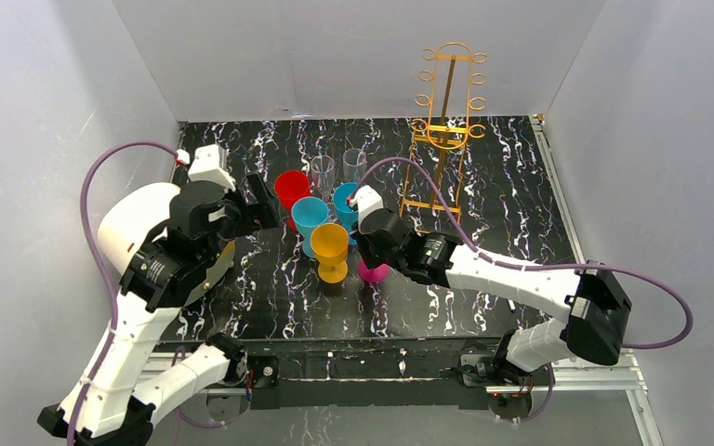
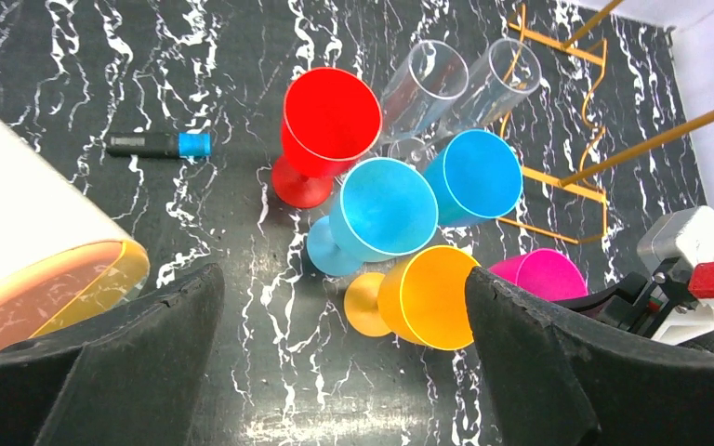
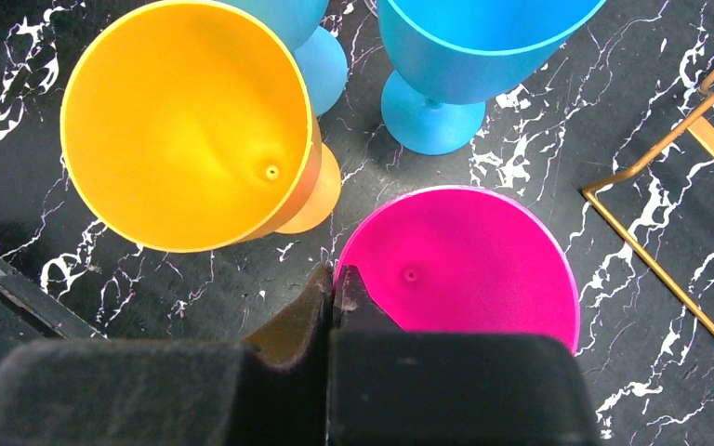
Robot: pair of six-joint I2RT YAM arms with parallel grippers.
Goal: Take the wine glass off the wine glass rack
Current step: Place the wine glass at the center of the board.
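Observation:
The gold wire wine glass rack (image 1: pixel 444 130) stands at the back right of the marbled table, with nothing hanging on its hooks; part of its base wire (image 3: pixel 653 253) shows in the right wrist view. A pink wine glass (image 3: pixel 483 260) is upright just right of an orange one (image 3: pixel 181 121). My right gripper (image 3: pixel 337 283) is shut on the pink glass's near rim, one finger inside and one outside. The pink glass's foot is in view. My left gripper (image 2: pixel 344 279) hangs wide open to the left of the cluster of glasses, holding nothing.
A red glass (image 1: pixel 291 189), two blue glasses (image 1: pixel 309 216) (image 1: pixel 344 197) and two clear glasses (image 1: pixel 323 170) (image 1: pixel 354 163) crowd the table's middle. A black and blue marker (image 2: pixel 160 144) lies at the left. White walls close in three sides.

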